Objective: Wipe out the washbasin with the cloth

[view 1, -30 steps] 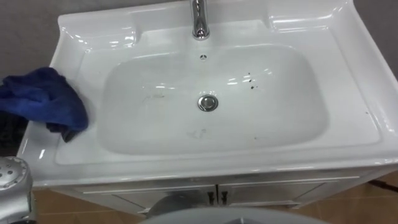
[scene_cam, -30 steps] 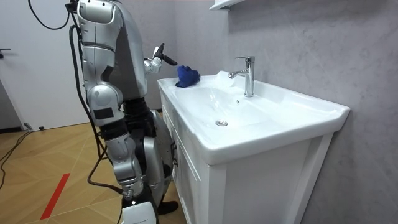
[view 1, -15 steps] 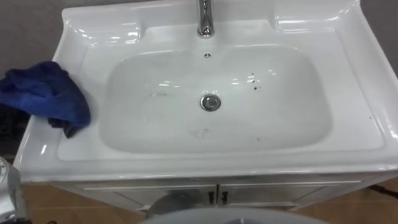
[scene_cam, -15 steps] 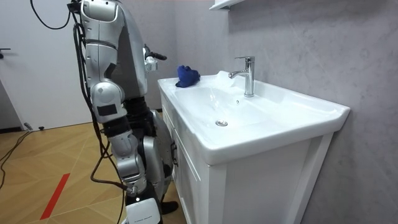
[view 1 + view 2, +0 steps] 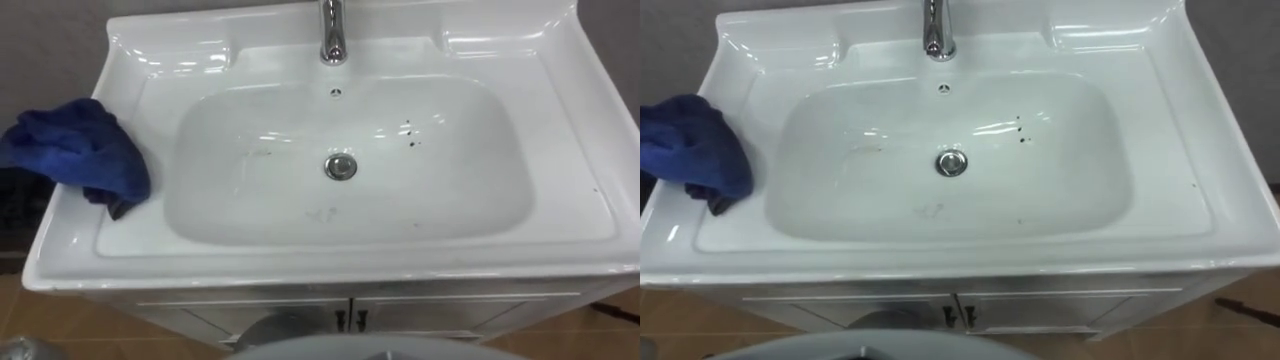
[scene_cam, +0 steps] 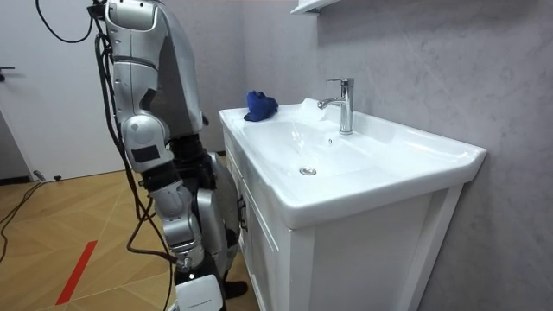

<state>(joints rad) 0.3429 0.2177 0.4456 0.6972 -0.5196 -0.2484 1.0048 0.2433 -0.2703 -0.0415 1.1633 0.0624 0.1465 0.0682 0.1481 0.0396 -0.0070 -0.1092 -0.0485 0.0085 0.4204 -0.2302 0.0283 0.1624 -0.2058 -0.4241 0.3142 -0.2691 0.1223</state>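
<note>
On basin [image 5: 75, 235] rim: cloth [image 5: 80, 150] being left unheld.
Left hand: being withdrawn, grip unreadable.
Specks [image 5: 408, 126]: being left unwiped.

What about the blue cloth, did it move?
No. In the room view the blue cloth sits on the same basin corner, as far from the tap as before.

One basin [image 5: 560, 150], one cloth [image 5: 85, 155], one tap [image 5: 333, 35], perhaps five specks [image 5: 410, 142].
</note>
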